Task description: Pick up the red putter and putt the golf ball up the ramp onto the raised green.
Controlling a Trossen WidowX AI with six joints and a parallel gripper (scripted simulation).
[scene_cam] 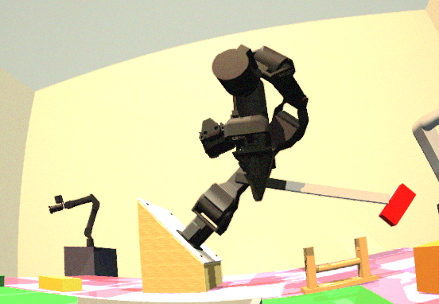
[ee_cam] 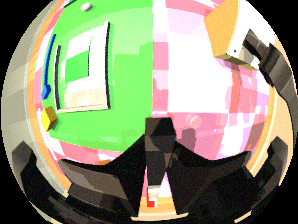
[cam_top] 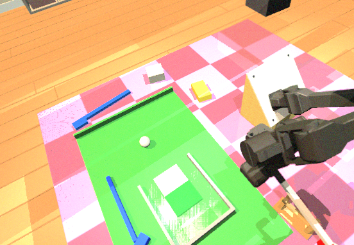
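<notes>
gripper (cam_top: 256, 175) (scene_cam: 258, 197) (ee_cam: 153, 137): clamped on putter's dark grip | putter (cam_top: 303, 204) (scene_cam: 338, 191) (ee_cam: 153, 192): raised above rack (cam_top: 296, 218) (scene_cam: 342, 265), shaft slanting down to red head | ball (cam_top: 144, 141) (ee_cam: 86, 7): on green mat (cam_top: 122, 146) (scene_cam: 36, 296) (ee_cam: 125, 65), between dark end wall (cam_top: 125, 111) and ramp (cam_top: 205, 217) (ee_cam: 90, 97), well apart from putter | blue putters (cam_top: 120, 204) (ee_cam: 48, 65): one on mat, one beyond end wall

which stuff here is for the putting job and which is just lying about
For the job:
- red putter, held in the jaws
- golf ball
- ramp with the raised green
- wooden putter stand, apparently the red putter's rest

Just lying about:
- two blue putters
- yellow block
- white block
- orange block
</notes>
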